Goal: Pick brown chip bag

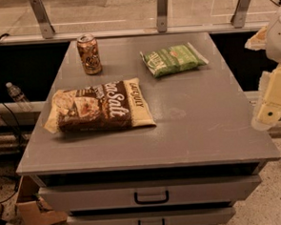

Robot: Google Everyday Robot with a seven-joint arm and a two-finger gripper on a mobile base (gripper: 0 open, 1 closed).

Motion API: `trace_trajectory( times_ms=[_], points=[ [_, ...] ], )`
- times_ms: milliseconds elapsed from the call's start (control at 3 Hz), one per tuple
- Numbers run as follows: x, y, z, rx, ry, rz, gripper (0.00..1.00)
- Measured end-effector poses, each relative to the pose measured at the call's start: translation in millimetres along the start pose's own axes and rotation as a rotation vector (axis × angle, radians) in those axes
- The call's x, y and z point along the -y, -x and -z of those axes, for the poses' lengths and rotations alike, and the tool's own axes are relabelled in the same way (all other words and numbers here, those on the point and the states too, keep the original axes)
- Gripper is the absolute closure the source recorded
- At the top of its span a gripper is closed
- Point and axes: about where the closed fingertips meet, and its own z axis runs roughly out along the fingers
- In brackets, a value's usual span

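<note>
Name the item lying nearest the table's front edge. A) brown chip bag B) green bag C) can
A: the brown chip bag lies closest to the table's front edge; the can and green bag sit farther back. The end effector hangs beyond the table's right side, apart from all three.

Grey table (203,129), centre of frame, with two drawers (88,196) below its front edge, each with a dark handle. On its top: one brown-orange drink can (88,54), upright, upper left; one green snack bag (173,59), lying flat, upper right of centre, well apart from the can. Off the table: clear water bottle (17,95), left edge; cardboard box (34,211), lower left; three metal posts (162,10) along the top.
</note>
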Motion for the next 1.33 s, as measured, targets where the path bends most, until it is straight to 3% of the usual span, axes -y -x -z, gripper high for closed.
trace_trajectory(
  times_ms=[333, 667, 1333],
  points=[
    [0, 0, 0, 0.000, 0.000, 0.000, 0.00],
    [0, 42, -14, 0.049, 0.021, 0.124, 0.00],
    [-16, 156, -79, 0.155, 0.161, 0.442, 0.00]
  ],
)
